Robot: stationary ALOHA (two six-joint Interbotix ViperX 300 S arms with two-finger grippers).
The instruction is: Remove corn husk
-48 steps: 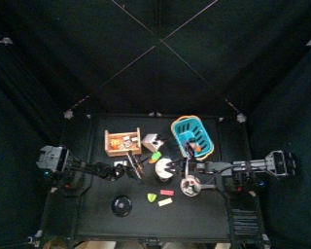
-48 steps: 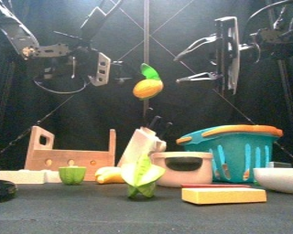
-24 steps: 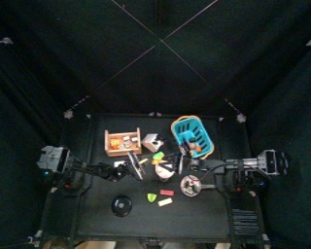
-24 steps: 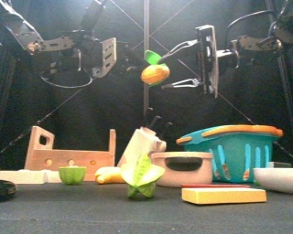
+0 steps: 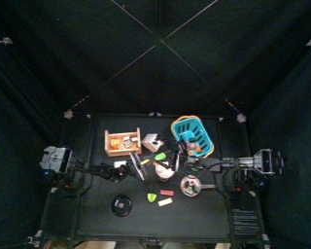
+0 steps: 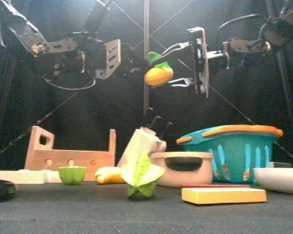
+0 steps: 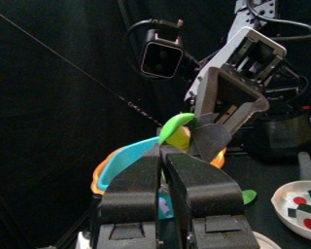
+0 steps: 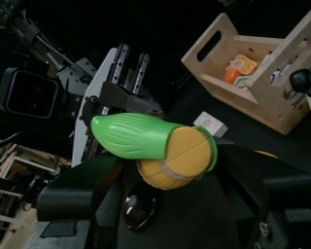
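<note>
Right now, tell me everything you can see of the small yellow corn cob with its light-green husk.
The small yellow toy corn cob is held in mid-air above the table, between the two arms. A smooth light-green husk, looking like plastic, still sleeves one end, leaving the rounded yellow-orange end bare. The left gripper is shut on the corn. The right gripper stands open beside the husk, not gripping it.

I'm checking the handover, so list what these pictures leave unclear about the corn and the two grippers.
- Left gripper: its grip on the corn cob is hidden in the left wrist view by its own closed-in jaws.
- Right gripper: the front view does not show whether its jaws touch the corn husk.
- Top view: corn and jaws are too small to make out.
</note>
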